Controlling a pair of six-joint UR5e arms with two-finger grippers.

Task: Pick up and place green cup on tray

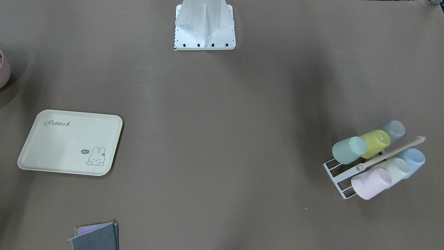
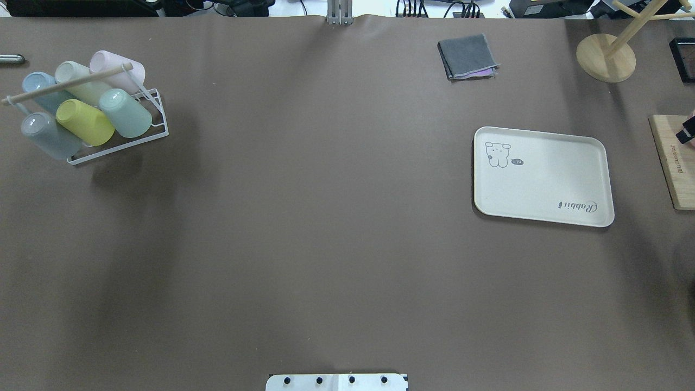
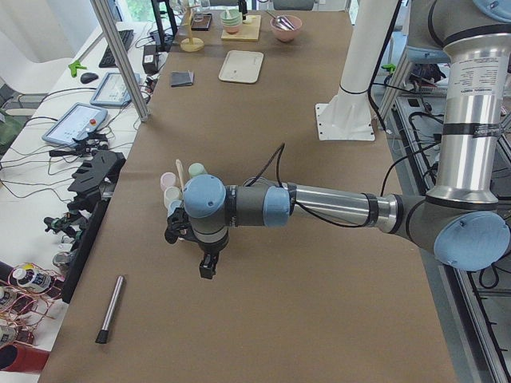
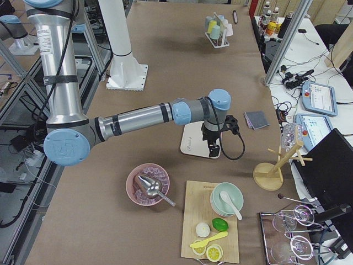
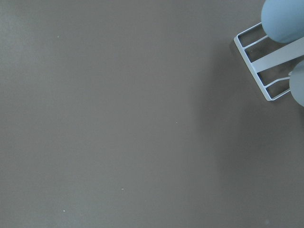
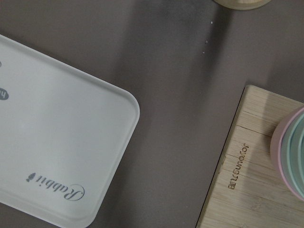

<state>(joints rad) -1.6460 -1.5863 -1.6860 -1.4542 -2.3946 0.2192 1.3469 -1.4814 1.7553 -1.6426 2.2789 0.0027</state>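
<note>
The green cup point(image 1: 348, 150) point(image 2: 126, 112) lies tilted in a white wire rack point(image 2: 157, 117) with a wooden handle, beside a yellow-green cup point(image 2: 84, 122), at the table's left end. The cream Rabbit tray point(image 1: 69, 142) point(image 2: 543, 176) lies bare at the right end; its corner shows in the right wrist view point(image 6: 57, 156). My left gripper point(image 3: 206, 270) hangs above the table just short of the rack; I cannot tell whether it is open or shut. My right gripper point(image 4: 212, 148) hangs over the tray's outer end; I cannot tell its state either. The left wrist view shows the rack's corner point(image 5: 259, 66).
Pink, off-white, blue and grey cups share the rack. A folded grey cloth point(image 2: 467, 57) and a wooden stand point(image 2: 605, 57) sit at the far right. A bamboo board point(image 2: 673, 163) point(image 6: 251, 171) with bowls lies beyond the tray. A pink bowl point(image 1: 2, 69) and a pen point(image 3: 110, 309) lie at the ends.
</note>
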